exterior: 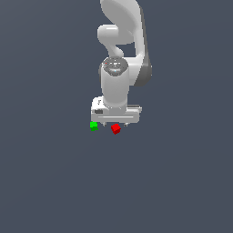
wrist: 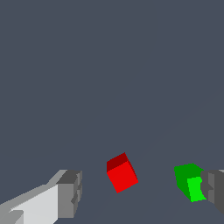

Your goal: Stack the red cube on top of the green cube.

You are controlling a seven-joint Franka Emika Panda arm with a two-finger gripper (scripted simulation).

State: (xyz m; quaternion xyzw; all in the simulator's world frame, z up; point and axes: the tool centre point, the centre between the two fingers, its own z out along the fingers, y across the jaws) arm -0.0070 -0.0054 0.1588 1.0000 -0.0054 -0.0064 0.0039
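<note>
The red cube [exterior: 115, 129] [wrist: 122, 173] lies on the dark grey floor, turned at an angle. The green cube [exterior: 93, 126] [wrist: 189, 180] sits apart from it, toward the exterior view's left. My white gripper [exterior: 114, 124] [wrist: 142, 194] hangs over both cubes, open. In the wrist view the red cube lies in the gap between the fingers, touching neither. One grey fingertip [wrist: 70, 193] stands clear of it; the other fingertip [wrist: 214, 190] overlaps the green cube's edge. In the exterior view the fingertips show just below the hand.
The white arm [exterior: 122, 41] rises behind the gripper toward the top of the exterior view. A plain dark grey floor [exterior: 182, 182] surrounds the cubes on every side.
</note>
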